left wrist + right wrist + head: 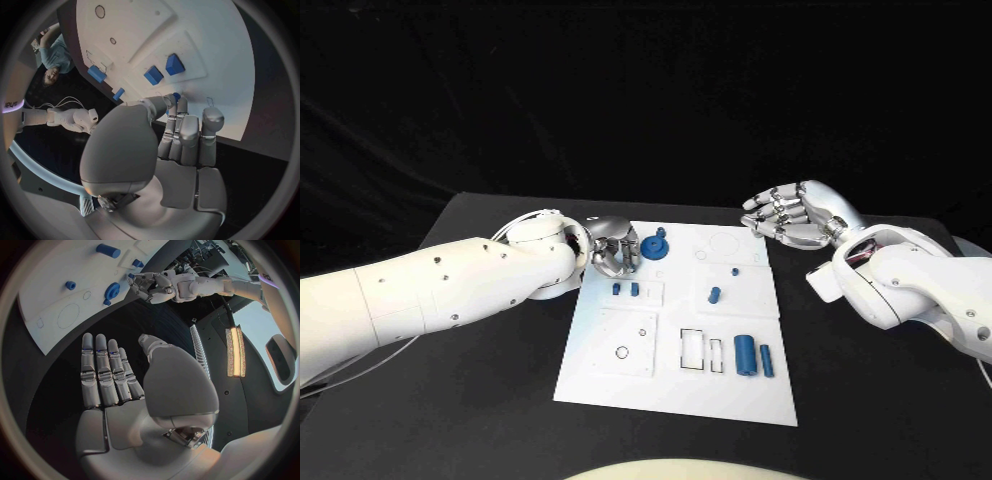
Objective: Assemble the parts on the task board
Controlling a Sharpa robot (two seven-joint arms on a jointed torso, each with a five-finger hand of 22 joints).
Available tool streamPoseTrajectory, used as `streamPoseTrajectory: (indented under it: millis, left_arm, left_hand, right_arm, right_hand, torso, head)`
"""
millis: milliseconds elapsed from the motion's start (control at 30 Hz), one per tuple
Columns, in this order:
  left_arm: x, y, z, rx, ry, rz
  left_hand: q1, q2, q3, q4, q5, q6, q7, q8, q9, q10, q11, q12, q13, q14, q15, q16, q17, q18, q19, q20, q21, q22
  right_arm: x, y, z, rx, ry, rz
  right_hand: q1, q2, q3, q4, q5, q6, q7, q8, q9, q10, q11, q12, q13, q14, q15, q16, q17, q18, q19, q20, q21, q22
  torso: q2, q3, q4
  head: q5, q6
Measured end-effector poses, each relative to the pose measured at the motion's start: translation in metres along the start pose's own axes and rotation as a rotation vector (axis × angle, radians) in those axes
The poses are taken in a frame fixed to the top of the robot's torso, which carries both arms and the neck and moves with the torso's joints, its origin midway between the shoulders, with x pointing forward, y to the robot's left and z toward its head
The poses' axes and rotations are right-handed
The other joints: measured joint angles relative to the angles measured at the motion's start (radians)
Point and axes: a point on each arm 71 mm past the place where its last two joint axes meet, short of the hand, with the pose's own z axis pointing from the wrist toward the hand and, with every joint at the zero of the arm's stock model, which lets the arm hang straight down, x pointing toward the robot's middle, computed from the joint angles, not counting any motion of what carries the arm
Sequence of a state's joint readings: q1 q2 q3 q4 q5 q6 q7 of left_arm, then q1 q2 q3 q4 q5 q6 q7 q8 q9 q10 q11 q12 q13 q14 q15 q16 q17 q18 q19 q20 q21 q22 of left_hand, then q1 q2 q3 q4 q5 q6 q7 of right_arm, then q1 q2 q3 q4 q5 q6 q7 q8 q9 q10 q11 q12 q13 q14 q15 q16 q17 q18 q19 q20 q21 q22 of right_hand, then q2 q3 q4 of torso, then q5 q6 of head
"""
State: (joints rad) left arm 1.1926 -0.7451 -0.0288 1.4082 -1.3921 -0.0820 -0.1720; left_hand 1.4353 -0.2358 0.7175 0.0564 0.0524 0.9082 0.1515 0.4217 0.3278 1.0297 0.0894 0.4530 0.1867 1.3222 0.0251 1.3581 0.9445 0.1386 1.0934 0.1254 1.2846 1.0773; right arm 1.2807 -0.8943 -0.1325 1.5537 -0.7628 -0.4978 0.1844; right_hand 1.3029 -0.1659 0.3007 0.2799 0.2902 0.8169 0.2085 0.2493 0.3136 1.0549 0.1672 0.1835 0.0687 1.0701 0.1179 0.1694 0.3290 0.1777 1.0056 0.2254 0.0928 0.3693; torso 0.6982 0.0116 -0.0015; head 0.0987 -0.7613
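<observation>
Nearest edge of the white task board point(675, 390) sits closest to the viewer, board lying flat mid-bench on the black bench point(488, 420). Parts on it: two blue cylinders point(753, 357) side by side near the front right, next to outlined rectangular slots. Small blue peg point(714, 295) abt mid-board, a tinier one point(734, 270) just behind it. Pair of small blue blocks point(626, 289) on the left side of the board. Round blue disc part point(655, 248) w/ a stub at the far left corner.

Left hand point(612, 246) is at that far left corner, over the board edge, just beside the disc part. Its fingers point(187, 131) lie pressed together and curled slightly down toward the board; a bit of blue shows at the thumb tip in the left wrist view, but can't tell if it's pinching anything or just touching. Right wrist view shows the same hand point(150, 285) close to the disc point(112, 291).

Right hand point(790, 215) hangs off the board's far right corner, above the bench, well apart from any part. Fingers point(103, 370) straight, side by side, thumb apart, palm holding nothing.
</observation>
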Motion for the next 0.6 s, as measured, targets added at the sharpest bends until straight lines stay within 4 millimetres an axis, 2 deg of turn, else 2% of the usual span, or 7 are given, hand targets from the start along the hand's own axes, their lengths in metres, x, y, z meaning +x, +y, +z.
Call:
streamPoseTrajectory:
  millis: [233,267,433,600]
  left_arm:
    - [0.0004,0.0003,0.0005,-0.001,0.001,0.0]
    - [0.0005,0.0004,0.0005,-0.001,0.001,-0.001]
    - [0.0014,0.0008,0.0002,-0.002,0.003,-0.003]
    - [0.0024,0.0006,-0.0005,-0.001,0.005,-0.008]
  left_hand:
    - [-0.01,-0.009,0.0,0.0,0.0,-0.004,0.004,-0.018,-0.007,-0.001,0.001,-0.021,-0.007,-0.001,0.001,0.0,-0.013,0.0,-0.008,0.001,-0.009,-0.007]
    - [-0.012,-0.012,0.0,0.0,0.0,-0.008,0.008,-0.025,-0.01,-0.006,0.006,-0.029,-0.011,-0.006,0.006,0.0,-0.019,0.0,-0.011,0.003,-0.012,-0.011]
    - [-0.012,-0.012,0.0,0.0,0.0,-0.016,0.016,-0.039,-0.014,-0.013,0.013,-0.044,-0.018,-0.013,0.006,-0.004,-0.036,0.0,-0.018,0.003,-0.016,-0.018]
    - [-0.016,-0.016,0.0,0.0,0.0,-0.016,0.016,-0.039,-0.016,-0.013,0.013,-0.05,-0.019,-0.016,0.009,-0.004,-0.04,0.0,-0.022,0.007,-0.02,-0.019]
  right_arm:
    - [-0.0001,-0.0001,0.0,0.0,0.0,0.0]
    - [-0.0002,-0.0002,0.0,0.0,0.0,0.0]
    - [-0.0003,-0.0004,0.0001,0.001,-0.001,-0.001]
    - [-0.0002,-0.0004,0.0002,0.001,-0.001,-0.001]
  right_hand:
    - [0.0,0.0,0.0,0.0,0.0,0.0,0.0,0.0,0.0,0.0,0.0,0.0,0.0,0.0,0.0,0.0,0.0,0.0,0.0,0.0,0.0,0.0]
    - [0.0,0.0,0.0,0.0,0.0,0.0,0.0,0.0,0.0,0.0,0.0,0.0,0.0,0.0,0.0,0.0,0.0,0.0,0.0,0.0,0.0,0.0]
    - [0.0,0.0,0.0,0.0,0.0,0.0,0.0,0.0,0.0,0.0,0.0,0.0,0.0,0.0,0.0,0.0,0.0,0.0,0.0,0.0,0.0,0.0]
    - [0.0,0.0,0.0,0.0,0.0,0.0,0.0,0.0,0.0,0.0,0.0,0.0,0.0,0.0,0.0,-0.002,0.0,0.0,0.0,0.0,0.0,-0.001]
  torso:
    - [0.0,0.0,-0.0001]
    - [0.0,0.0,0.0]
    - [0.0,0.0,0.0007]
    - [0.0,0.0,0.001]
  head:
    - [-0.001,0.0]
    - [-0.001,0.0]
    - [-0.001,0.0]
    - [-0.001,0.001]
